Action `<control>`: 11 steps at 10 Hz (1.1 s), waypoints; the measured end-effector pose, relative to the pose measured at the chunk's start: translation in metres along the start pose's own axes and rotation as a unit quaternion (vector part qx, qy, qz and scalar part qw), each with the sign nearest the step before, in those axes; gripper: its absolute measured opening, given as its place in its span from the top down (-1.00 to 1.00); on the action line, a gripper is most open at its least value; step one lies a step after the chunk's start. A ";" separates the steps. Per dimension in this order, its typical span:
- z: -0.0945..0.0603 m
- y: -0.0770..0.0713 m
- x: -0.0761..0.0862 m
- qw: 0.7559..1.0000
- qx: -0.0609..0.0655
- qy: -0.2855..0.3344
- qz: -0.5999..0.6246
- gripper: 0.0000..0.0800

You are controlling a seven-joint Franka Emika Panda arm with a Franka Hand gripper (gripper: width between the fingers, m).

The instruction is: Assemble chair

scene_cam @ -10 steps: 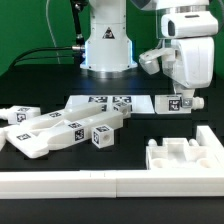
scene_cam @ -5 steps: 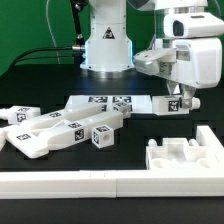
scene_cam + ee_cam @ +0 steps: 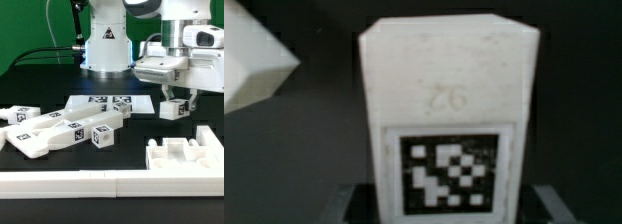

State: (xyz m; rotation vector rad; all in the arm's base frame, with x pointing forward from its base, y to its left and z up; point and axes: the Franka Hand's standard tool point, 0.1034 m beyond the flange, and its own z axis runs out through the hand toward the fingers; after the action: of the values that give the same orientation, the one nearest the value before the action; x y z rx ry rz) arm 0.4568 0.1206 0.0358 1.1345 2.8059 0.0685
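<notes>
Outside view: the gripper (image 3: 176, 97) is clamped on a white chair piece (image 3: 172, 108), which sticks out just under the jaws. The seat block (image 3: 185, 155) sits below them.
Wrist view: the chair piece (image 3: 452, 110) sits btw the jaws. It looks hard, light & smooth, prob. slippy, so squeeze its flat sides.

A black surface (image 3: 30, 85) carries the arm's white base (image 3: 107, 52) at the back and, in front of that base, the flat marker board (image 3: 85, 103) lying with its tags up. Toward the exterior view's left a heap of long white chair parts (image 3: 45, 130) rests in a loose fan, overlapping the board's near edge, with a short tagged block (image 3: 103, 135) at the heap's end nearest the middle. Along the front runs the plain white border rail (image 3: 80, 184), and just behind it, at the exterior view's right, sits the slotted seat block (image 3: 185, 155), well apart from the heap
</notes>
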 end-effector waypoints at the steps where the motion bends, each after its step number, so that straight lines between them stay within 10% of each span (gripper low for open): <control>1: 0.001 -0.001 0.001 1.000 0.001 -0.001 -0.031 0.29; 7: 0.018 0.000 0.055 0.996 0.036 -0.008 0.076 0.29; 11: 0.018 -0.001 0.054 0.996 0.037 -0.009 0.087 -0.54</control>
State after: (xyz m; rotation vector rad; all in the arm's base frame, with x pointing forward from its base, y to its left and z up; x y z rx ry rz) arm 0.4202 0.1575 0.0132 1.3868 2.7082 -0.0294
